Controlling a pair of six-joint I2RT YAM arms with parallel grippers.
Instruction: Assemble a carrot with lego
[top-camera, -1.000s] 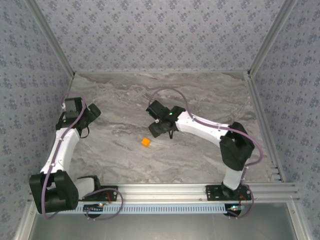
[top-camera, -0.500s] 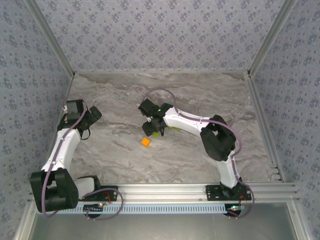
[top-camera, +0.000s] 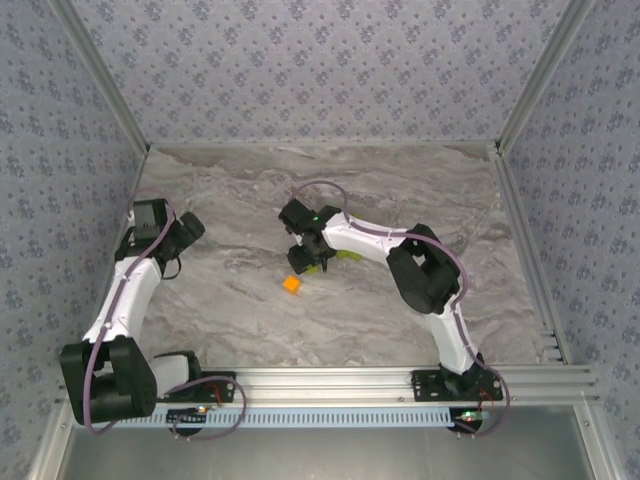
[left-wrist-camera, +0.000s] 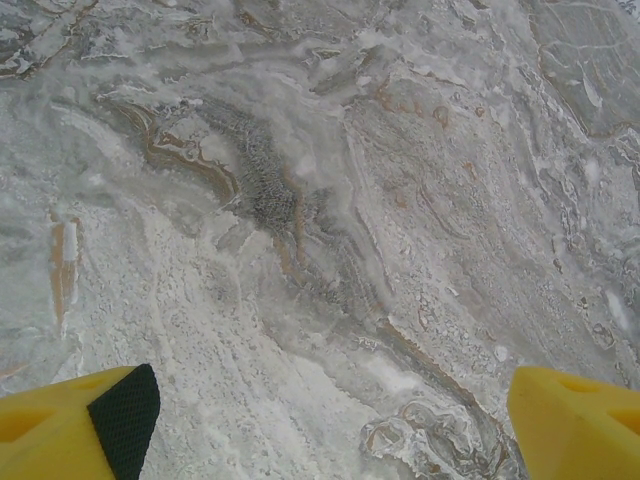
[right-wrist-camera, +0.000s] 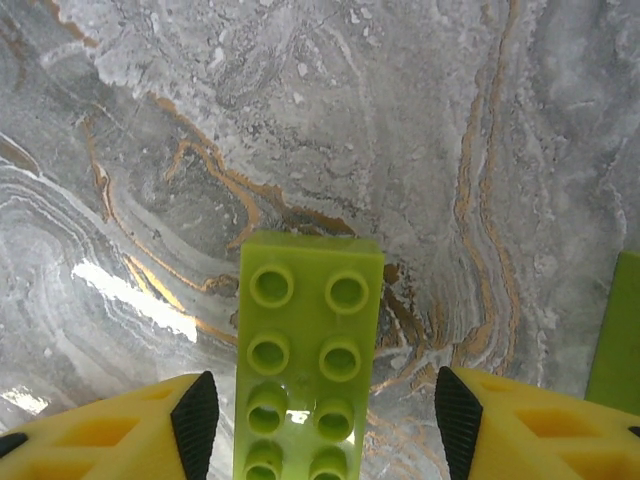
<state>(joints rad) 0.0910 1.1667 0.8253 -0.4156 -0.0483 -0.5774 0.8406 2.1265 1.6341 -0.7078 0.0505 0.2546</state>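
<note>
In the lower middle of the right wrist view, the green brick (right-wrist-camera: 308, 350) lay flat on the tabletop (right-wrist-camera: 350, 120), studs up, straight between the two fingers of the right pincer (right-wrist-camera: 320, 420). That pincer was open. A strip of marble showed between each dark pad and the brick's long sides, the left strip a little narrower than the right. The brick's long axis ran up the frame, in line with the pincer's reach, and its near end passed out of the bottom edge. The fingers therefore faced the two long sides across the brick's short width. By my reading, a plain closing would have sufficed for the grasp, with no turn of the wrist; the left pad would probably have met the brick first and nudged it slightly rightward. A second green piece (right-wrist-camera: 618, 335) stood at the right edge of that view, outside the right finger and apart from it. In the top view the orange brick (top-camera: 291, 284) lay just below and left of the right pincer, near but not touching. The left pincer (left-wrist-camera: 320, 420) was also open, over bare tabletop at the left of the top view. It was well apart from every brick, so the right arm was clearly the nearer.
</note>
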